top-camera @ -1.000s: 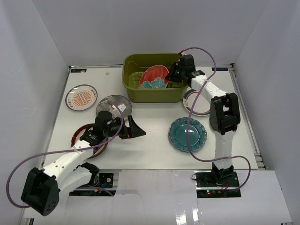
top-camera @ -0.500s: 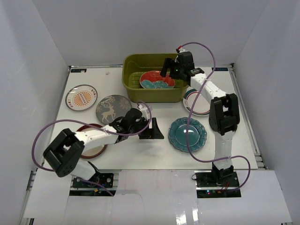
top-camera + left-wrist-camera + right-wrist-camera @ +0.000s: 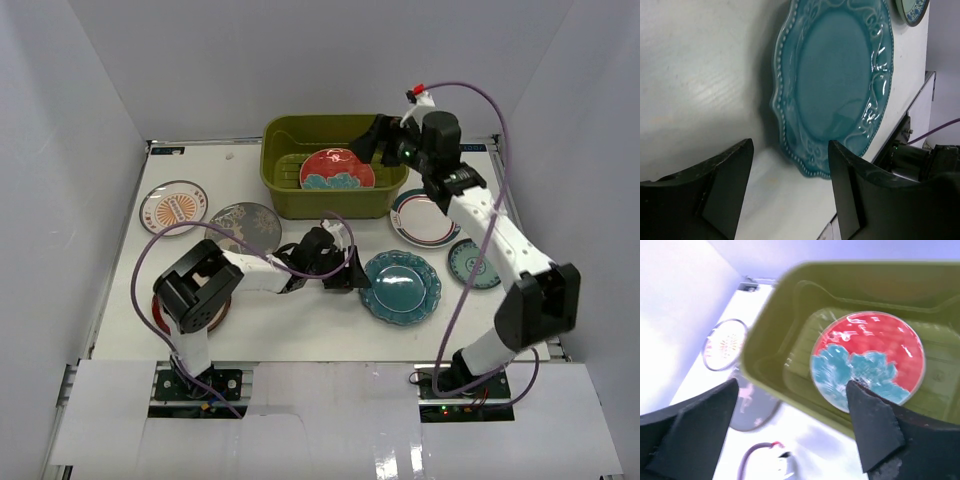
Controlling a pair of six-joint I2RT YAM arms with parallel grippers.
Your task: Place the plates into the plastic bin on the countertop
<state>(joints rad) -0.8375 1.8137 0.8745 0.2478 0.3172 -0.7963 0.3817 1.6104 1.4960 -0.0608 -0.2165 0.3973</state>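
Now the left gripper (image 3: 790, 150), jaws wide, is facing the left rim of the teal plate (image 3: 840, 85), risking shoving it right; the right gripper (image 3: 792, 390) is hovering wide-open over the plastic bin (image 3: 770, 340).

Glossy glazed teal plate (image 3: 840, 85); matt white countertop (image 3: 700, 75) (faintly grained).

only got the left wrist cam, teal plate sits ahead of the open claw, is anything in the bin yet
Observer: Yes, one red and teal plate lies flat in the green bin.
Operator: where's the other claw
Observer: The right claw hovers open over the bin's right end, holding nothing.
Operator: any plate i could go for after this one
Observer: A white ringed plate lies just beyond the teal plate, beside the bin's right end.
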